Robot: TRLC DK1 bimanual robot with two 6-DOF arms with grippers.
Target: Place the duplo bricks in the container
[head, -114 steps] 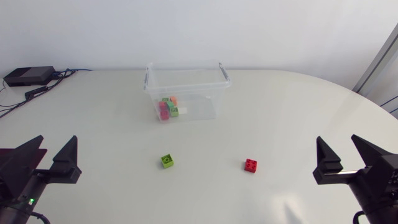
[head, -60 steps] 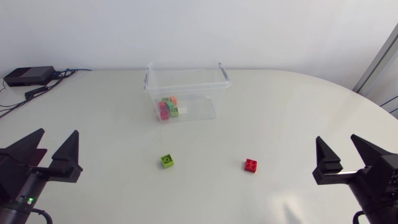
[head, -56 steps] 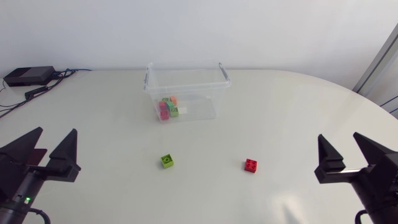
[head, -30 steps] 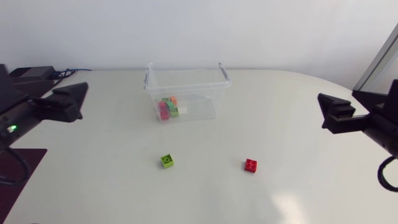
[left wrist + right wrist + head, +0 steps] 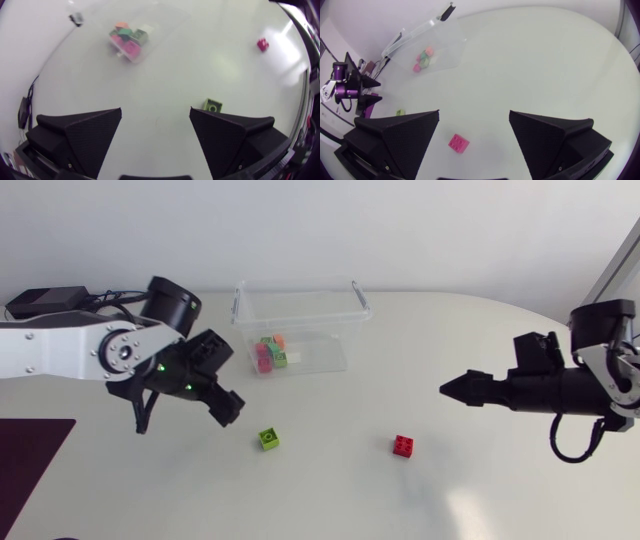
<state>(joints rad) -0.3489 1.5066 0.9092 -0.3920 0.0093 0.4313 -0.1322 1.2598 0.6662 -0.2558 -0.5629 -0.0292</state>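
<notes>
After swinging in toward the container [image 5: 318, 352], left gripper [image 5: 155, 125] and right gripper [image 5: 474, 125] both spread wide, green brick [image 5: 269, 439], red brick [image 5: 403, 445] outside it.

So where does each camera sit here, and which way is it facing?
Head view: above the table, looking down; left arm and right arm show.
Left wrist view: on left arm, facing down at the green brick; own open jaws.
Right wrist view: on right arm, facing across toward the container; own open jaws.
Shared: all show the red brick.
</notes>
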